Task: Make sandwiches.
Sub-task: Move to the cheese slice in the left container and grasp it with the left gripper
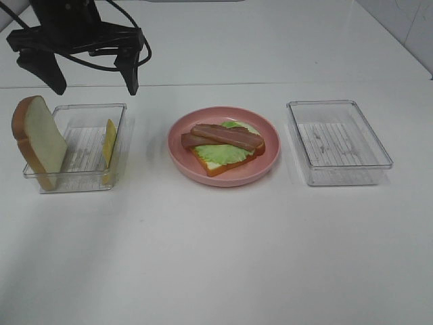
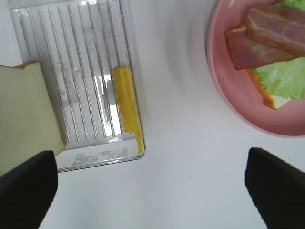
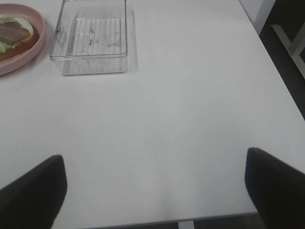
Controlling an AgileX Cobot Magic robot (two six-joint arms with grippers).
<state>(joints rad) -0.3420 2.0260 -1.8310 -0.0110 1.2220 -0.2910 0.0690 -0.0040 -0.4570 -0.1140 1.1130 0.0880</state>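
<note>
Sandwich (image 1: 226, 145), unfinished: one toast slice, lettuce and two bacon strips, on a pink plate (image 1: 223, 179) at mid-bench (image 1: 216, 264). Left gripper (image 1: 95, 87): spread wide, empty, hanging over the far side of the left tray (image 1: 67, 173), with the sandwich well off to its right. Right gripper (image 3: 155, 191): spread wide, empty, with the sandwich well apart on its left, past the right tray (image 1: 345, 167).

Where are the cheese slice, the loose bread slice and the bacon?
cheese slice (image 2: 127, 105), left wrist view, middle of its yellow edge.
loose bread slice (image 1: 44, 139), exterior high view, its white face.
bacon (image 1: 226, 135), exterior high view, top strip's middle.
</note>
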